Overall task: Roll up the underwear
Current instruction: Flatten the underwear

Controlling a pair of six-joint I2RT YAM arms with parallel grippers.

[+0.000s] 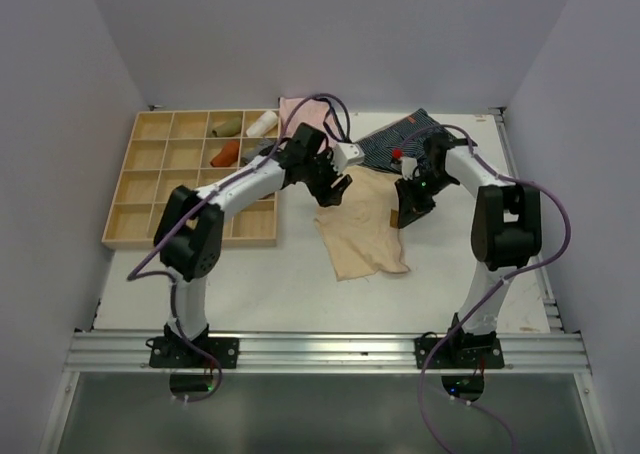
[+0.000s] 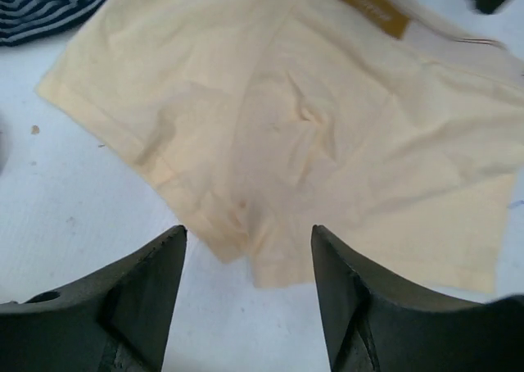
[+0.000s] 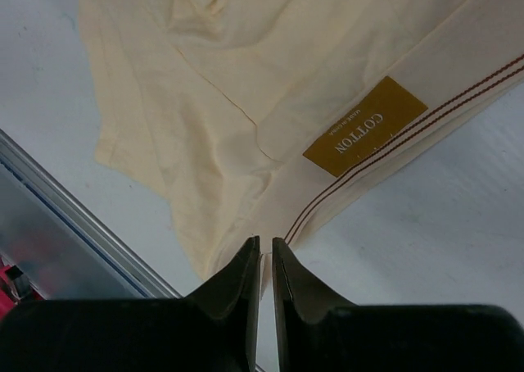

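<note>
The pale beige underwear [image 1: 365, 224] lies spread flat on the white table between the arms. In the right wrist view it [image 3: 221, 69] shows a mustard "COTTON" label [image 3: 364, 126] on its waistband. My right gripper [image 1: 412, 209] is shut [image 3: 263, 245] and empty above that waistband at the cloth's right edge. My left gripper [image 1: 333, 189] is open and empty [image 2: 248, 249], hovering over the cloth's far left edge, its jaws either side of the crotch hem [image 2: 246, 216].
A wooden compartment tray [image 1: 135, 189] at the left holds green [image 1: 226, 126], white [image 1: 263, 124] and orange [image 1: 226, 152] rolls. A pink pair [image 1: 298, 109] and a navy striped pair [image 1: 400, 139] lie at the back. A metal rail [image 1: 320, 349] runs along the near edge.
</note>
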